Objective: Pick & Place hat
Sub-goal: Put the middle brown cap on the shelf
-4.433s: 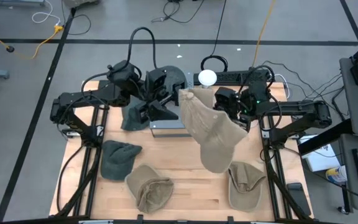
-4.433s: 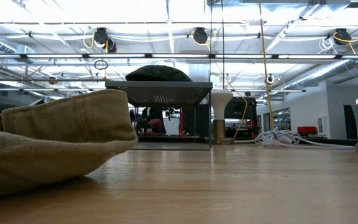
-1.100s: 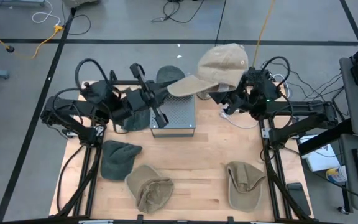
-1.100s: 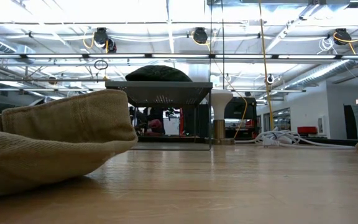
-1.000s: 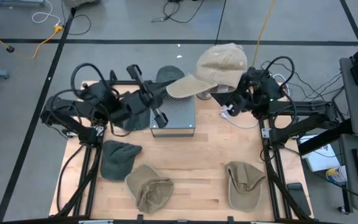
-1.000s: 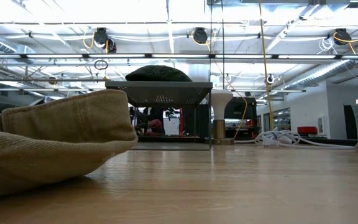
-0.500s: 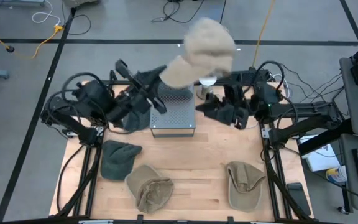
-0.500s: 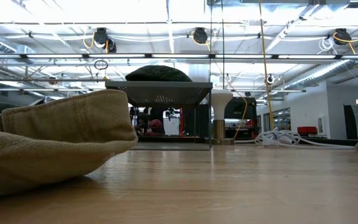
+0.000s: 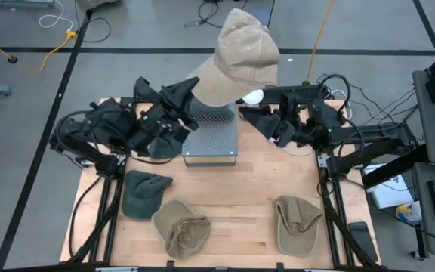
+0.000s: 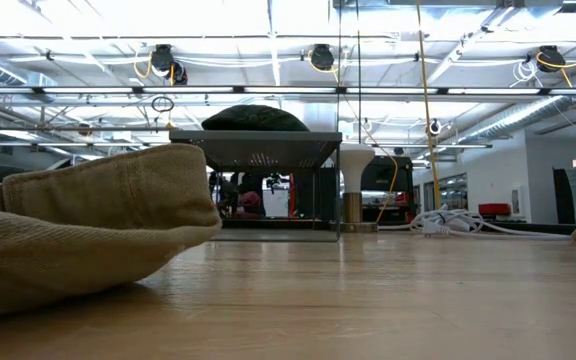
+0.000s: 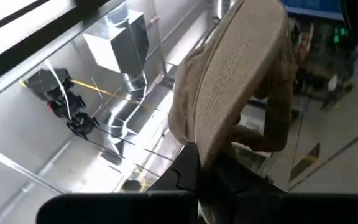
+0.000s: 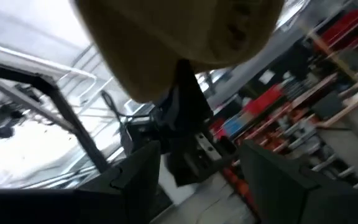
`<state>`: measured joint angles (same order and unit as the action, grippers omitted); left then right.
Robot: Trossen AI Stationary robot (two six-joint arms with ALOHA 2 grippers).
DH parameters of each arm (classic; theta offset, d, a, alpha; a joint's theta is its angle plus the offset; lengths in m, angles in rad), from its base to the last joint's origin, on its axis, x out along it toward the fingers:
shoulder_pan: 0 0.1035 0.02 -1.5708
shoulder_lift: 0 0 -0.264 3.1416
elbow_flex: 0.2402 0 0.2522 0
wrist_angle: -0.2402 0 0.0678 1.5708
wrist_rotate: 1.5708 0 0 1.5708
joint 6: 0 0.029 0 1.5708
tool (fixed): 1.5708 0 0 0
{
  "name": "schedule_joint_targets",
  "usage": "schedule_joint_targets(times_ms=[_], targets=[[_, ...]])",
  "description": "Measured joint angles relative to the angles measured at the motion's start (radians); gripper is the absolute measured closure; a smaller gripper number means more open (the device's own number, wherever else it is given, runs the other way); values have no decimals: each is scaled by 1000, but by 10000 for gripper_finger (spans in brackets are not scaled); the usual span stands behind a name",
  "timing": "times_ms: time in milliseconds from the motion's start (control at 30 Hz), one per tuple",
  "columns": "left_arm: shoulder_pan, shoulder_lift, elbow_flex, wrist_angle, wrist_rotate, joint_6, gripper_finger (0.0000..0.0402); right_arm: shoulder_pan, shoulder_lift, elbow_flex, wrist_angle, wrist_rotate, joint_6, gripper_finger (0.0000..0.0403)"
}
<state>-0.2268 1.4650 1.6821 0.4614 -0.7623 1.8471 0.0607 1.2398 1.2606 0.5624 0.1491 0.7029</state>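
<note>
Table (image 9: 248, 204): pale wooden top, lower centre of the high view, framed by dark rails, standing on a grey floor crossed by black tape lines and cables.

Tan hat (image 9: 236, 57): held aloft at upper centre of the high view, above the metal stand (image 9: 211, 142). The left gripper (image 9: 188, 93) is clamped on the edge of its brim; the left wrist view shows the ribbed tan cloth (image 11: 241, 93) pinched between the dark fingers.

Right gripper (image 9: 249, 118): just right of the stand, below the tan hat, fingers spread apart and holding nothing. In the right wrist view the hat's crown (image 12: 179, 37) fills the upper part, above the parted fingers (image 12: 135, 180).

Dark green hat (image 9: 145, 193): flat on the table, lower left. Another dark cap (image 10: 256, 118) sits on top of the stand in the low view.

Two further tan hats: one at lower centre-left (image 9: 181, 227), one at lower right (image 9: 297, 221).

White round lamp (image 9: 252, 97): behind the stand.

Room: in the low view, ceiling pipes, bright strip lights and hanging cables; a coil of white cable (image 10: 448, 222) at the table's far edge.
</note>
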Motion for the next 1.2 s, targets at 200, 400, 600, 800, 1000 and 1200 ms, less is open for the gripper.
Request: schedule_joint_targets(times_ms=[200,400,600,800,1000,1200], targets=[[-2,1,0,-22,-13,91,390,7,10,0,70,35,-10,184],[-2,1,0,-99,-27,172,393,8,27,0,128,33,-9,184],[-2,0,1,-128,-26,214,391,7,56,0,174,36,5,184],[-2,1,1,-206,-28,220,391,13,73,0,231,38,43,183],[-2,1,1,-213,-28,220,394,14,73,0,231,64,60,205],[-2,1,1,-259,-28,211,382,14,73,0,228,68,78,314]])
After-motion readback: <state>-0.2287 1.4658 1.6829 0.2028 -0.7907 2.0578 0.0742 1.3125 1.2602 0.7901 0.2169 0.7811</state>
